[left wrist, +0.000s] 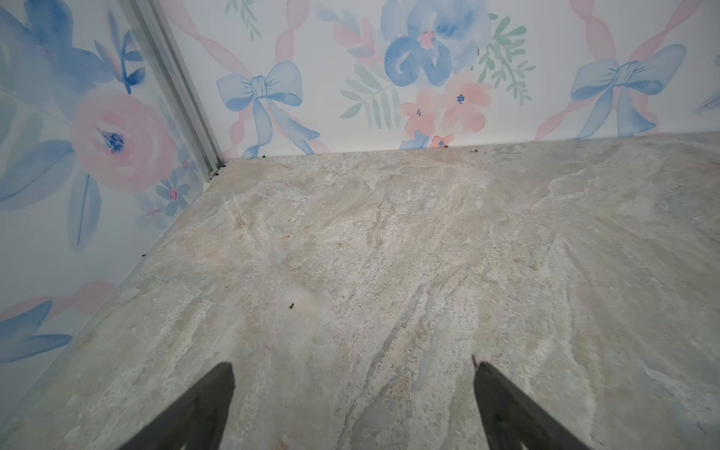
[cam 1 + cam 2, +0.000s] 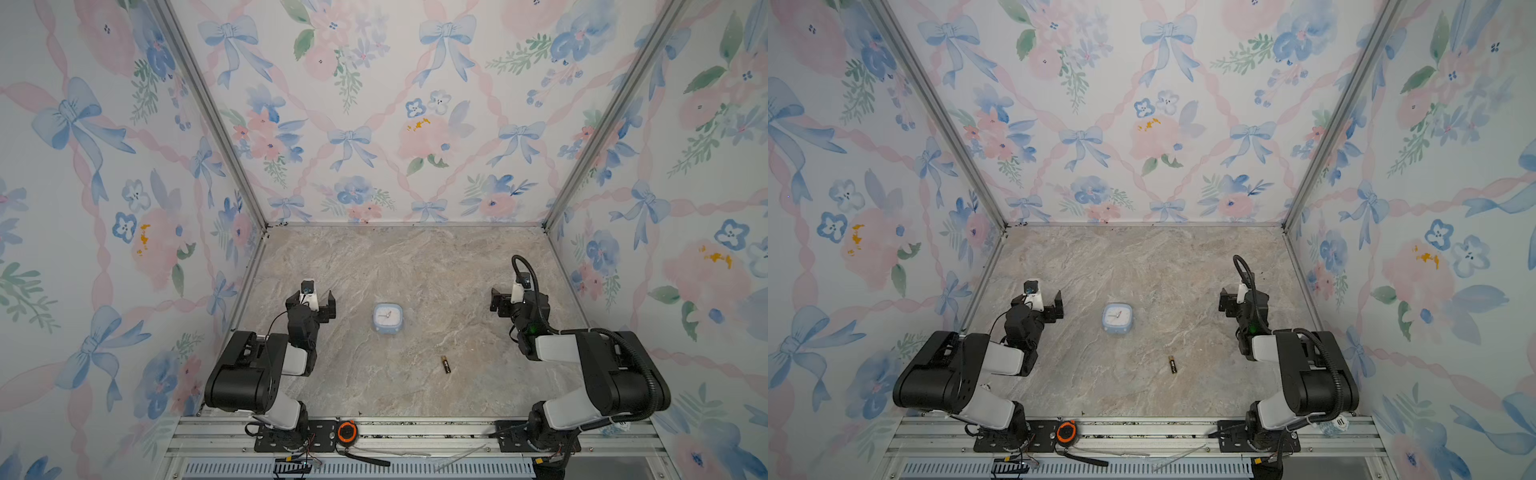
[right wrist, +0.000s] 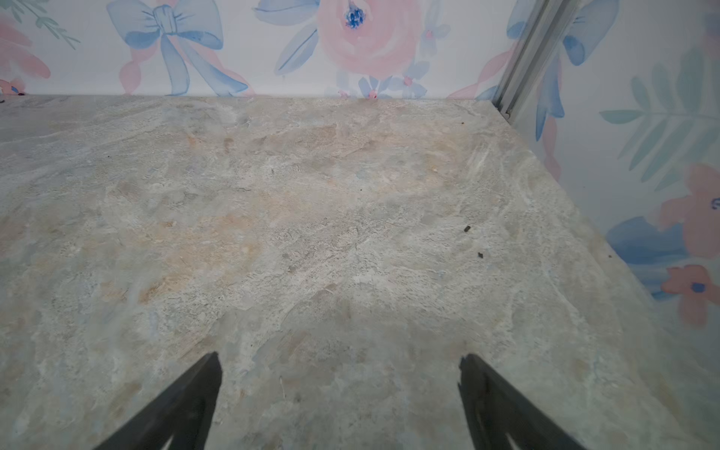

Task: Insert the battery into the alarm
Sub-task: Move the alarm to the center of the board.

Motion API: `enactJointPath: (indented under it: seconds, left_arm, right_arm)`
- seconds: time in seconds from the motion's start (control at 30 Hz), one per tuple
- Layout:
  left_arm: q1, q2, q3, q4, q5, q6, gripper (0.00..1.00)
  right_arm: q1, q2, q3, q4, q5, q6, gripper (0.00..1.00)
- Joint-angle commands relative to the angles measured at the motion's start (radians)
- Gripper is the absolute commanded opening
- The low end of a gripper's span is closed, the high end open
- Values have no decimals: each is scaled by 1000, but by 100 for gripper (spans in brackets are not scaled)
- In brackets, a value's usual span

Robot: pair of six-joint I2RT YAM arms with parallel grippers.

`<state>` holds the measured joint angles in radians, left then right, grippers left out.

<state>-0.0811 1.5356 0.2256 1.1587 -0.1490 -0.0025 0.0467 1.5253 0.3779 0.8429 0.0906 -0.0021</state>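
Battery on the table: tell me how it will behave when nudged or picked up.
The battery is a slim cylinder lying on its side on the smooth marbled table, so a sideways nudge would probably roll it. It looks rigid, so it should not bend in a grip. Its small round body may slip or twist unless pinched squarely.

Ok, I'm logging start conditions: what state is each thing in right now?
Pale-blue rounded-square alarm clock: lying face up on the marble-patterned table, battery slot hidden.
Slim black cylindrical battery with copper end: lying flat, apart from the clock, untouched.
Left end effector: open, empty.
Right end effector: open, empty.
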Motion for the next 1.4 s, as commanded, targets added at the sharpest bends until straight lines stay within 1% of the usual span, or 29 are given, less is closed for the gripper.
enactJointPath:
  seconds: [0.0,0.9,1.03,1.07,1.13,1.17,1.2,1.23,1.27,1.3,1.33,1.37]
  left_arm:
    - [-5,16,14,29,-10,13,98]
    - [-8,15,8,39,-17,14,98]
    - [19,16,29,-3,25,-4,98]
    - [33,16,33,-11,37,-14,98]
    - [37,14,35,-15,41,-16,98]
    - [33,9,37,-11,23,-16,98]
    - [21,-22,56,-69,-40,-15,98]
    - [15,-69,101,-180,-74,-29,98]
    - [17,-120,179,-354,-90,-42,98]
    - [14,-152,233,-447,-124,-60,98]
    - [13,-173,267,-493,-164,-98,98]
    - [12,-202,302,-553,-195,-166,97]
  right_arm:
    - [4,15,21,29,9,-9,96]
    - [-7,15,21,29,-10,-3,96]
    - [-7,15,20,29,-9,-1,96]
    - [-3,12,14,38,15,2,96]
    - [21,-23,-56,149,162,22,96]
    - [38,-67,-99,201,244,21,96]
    - [63,-147,-111,149,332,22,96]
    - [86,-222,-96,46,385,19,96]
    - [102,-329,-53,-130,406,34,96]
    - [111,-418,12,-335,412,77,96]
    - [113,-480,74,-502,424,140,96]
    - [114,-541,138,-682,431,226,96]
